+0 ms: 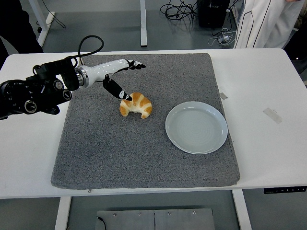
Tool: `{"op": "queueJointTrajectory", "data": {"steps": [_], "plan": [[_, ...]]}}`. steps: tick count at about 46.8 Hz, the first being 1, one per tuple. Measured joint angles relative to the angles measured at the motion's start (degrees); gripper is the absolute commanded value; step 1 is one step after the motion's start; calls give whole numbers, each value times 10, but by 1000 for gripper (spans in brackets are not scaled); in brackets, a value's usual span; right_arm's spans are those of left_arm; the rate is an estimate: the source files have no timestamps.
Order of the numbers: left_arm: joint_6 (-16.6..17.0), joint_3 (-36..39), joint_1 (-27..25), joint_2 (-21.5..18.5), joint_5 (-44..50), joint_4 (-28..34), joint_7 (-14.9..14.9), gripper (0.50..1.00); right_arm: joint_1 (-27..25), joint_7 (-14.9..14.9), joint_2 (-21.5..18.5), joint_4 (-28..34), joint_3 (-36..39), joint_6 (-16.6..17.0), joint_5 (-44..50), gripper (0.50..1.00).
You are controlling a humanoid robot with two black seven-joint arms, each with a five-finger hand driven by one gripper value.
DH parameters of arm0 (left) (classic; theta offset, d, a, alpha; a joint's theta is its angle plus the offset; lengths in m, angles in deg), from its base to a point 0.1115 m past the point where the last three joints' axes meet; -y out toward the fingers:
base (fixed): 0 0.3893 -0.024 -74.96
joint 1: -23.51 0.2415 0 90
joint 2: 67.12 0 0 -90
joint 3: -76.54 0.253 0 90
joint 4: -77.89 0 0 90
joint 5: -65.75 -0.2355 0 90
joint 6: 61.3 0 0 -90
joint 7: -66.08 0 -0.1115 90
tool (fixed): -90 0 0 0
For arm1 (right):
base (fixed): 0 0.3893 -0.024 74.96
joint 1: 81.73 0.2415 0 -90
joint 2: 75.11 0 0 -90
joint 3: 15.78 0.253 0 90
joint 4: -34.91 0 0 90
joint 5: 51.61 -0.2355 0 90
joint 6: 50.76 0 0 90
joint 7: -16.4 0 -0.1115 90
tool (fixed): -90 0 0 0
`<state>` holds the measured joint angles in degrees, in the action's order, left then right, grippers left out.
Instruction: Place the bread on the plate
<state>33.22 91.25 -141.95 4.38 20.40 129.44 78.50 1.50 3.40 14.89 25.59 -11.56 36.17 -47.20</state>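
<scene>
A golden croissant [137, 105] lies on the grey mat [144, 158], left of a pale blue plate [196, 127] that holds nothing. My left hand [125, 76] reaches in from the left edge, white with black fingertips. Its fingers are spread, stretched out above and behind the croissant. The thumb points down and its tip touches or nearly touches the croissant's upper left side. Nothing is held. The right arm does not show.
The mat covers most of the white table [268, 86]. A small strip of tape [272, 115] lies on the table at the right. A person in white clothing [261, 21] stands at the top right, beyond the table.
</scene>
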Motion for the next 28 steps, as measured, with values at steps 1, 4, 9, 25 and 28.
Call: {"op": "queueJointTrajectory", "data": {"steps": [1, 4, 9, 25, 28], "plan": [[3, 0, 0, 3, -6, 1, -3, 922, 0, 0, 0, 0, 0, 0, 0, 1000], [14, 0, 1, 8, -21, 13, -8, 922, 0, 0, 0, 0, 0, 0, 0, 1000], [39, 13, 1, 5, -38, 57, -16, 922, 0, 0, 0, 0, 0, 0, 0, 1000], [128, 89, -21, -22, -45, 157, -51, 922, 0, 0, 0, 0, 0, 0, 0, 1000], [141, 94, -21, -23, -45, 157, -51, 922, 0, 0, 0, 0, 0, 0, 0, 1000]]}}
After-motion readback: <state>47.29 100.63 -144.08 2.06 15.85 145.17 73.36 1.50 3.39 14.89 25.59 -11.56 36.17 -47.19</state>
